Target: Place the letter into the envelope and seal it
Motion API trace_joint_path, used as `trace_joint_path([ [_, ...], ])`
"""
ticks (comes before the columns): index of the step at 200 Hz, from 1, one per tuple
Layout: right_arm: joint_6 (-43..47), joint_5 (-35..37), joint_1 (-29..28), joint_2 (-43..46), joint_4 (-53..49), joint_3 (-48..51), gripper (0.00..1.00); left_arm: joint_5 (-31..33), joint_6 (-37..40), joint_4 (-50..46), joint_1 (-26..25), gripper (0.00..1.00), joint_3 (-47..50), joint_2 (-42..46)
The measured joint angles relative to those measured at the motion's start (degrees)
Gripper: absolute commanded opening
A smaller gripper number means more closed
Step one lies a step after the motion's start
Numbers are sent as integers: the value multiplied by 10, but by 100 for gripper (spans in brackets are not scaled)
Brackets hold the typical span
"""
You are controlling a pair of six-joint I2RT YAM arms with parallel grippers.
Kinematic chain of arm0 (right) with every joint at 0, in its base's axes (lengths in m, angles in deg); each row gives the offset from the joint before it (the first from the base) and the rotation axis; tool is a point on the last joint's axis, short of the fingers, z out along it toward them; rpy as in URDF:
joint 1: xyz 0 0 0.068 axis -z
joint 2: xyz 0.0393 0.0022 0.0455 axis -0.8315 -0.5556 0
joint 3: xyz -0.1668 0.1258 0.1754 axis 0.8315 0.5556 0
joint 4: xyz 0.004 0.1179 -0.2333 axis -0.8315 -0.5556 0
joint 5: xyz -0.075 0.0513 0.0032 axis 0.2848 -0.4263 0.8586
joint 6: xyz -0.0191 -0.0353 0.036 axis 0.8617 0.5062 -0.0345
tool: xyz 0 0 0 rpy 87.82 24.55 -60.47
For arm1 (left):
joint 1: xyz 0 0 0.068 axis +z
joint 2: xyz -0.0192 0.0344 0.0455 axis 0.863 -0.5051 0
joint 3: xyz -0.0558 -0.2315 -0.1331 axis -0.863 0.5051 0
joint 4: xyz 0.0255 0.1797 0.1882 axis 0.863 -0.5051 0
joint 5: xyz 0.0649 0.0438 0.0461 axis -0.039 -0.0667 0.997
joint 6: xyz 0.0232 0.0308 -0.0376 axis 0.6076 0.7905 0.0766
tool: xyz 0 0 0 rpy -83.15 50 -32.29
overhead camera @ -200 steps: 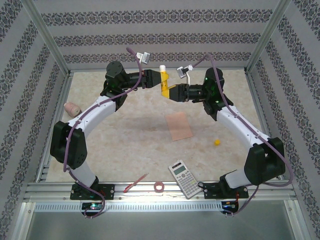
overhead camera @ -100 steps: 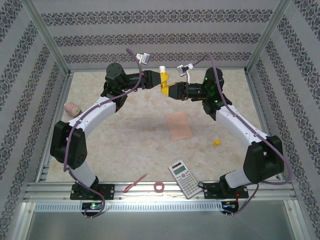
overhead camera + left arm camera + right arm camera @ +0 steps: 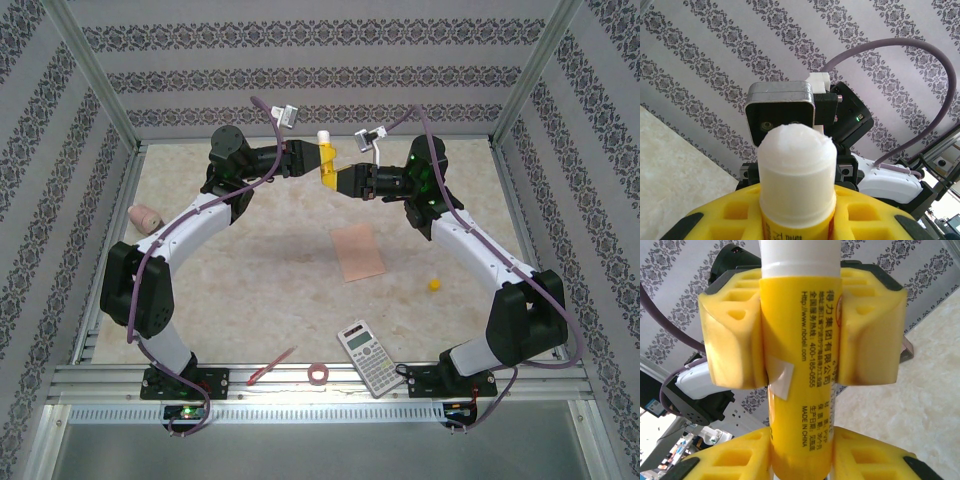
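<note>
Envelope [image 3: 358, 253] lies flat and peach-coloured on the table [image 3: 250, 270], near its middle and well apart from both arms. At the far side, the left hand [image 3: 312, 158] and right hand [image 3: 340, 180] meet on an upright glue stick [image 3: 325, 160], raised off the surface. A calculator [image 3: 367, 357], a tape roll [image 3: 319, 374] and a red pen [image 3: 271, 367] sit along the near edge, and a small yellow glue stick cap lies to the right.

From the left wrist, the stick's bare white tip rises between yellow fingers [image 3: 730, 212] clenched on its body.

From the right wrist, the left hand's fingers [image 3: 730, 340] clamp the printed yellow tube higher up. The right hand's own fingers [image 3: 720, 460] are closing around it lower down.
</note>
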Motion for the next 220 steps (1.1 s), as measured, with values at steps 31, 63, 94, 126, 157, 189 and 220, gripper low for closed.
trace_joint_path([
  [31,0,2,0,0,0,0,21,2,0,0,0,0,0,0],
  [63,7,10,0,0,-9,-2,20,6,0,-2,1,0,0,0],
  [94,32,38,-8,0,-54,-15,20,14,13,-22,5,0,0,0],
  [126,96,110,-27,6,-160,-43,19,28,35,-59,11,0,0,1],
  [157,179,236,-64,13,-290,-86,19,50,68,-116,17,0,0,7],
  [189,228,374,-107,15,-355,-105,18,77,104,-172,17,0,0,12],
  [220,250,485,-143,15,-378,-110,18,110,131,-218,14,0,0,18],
])
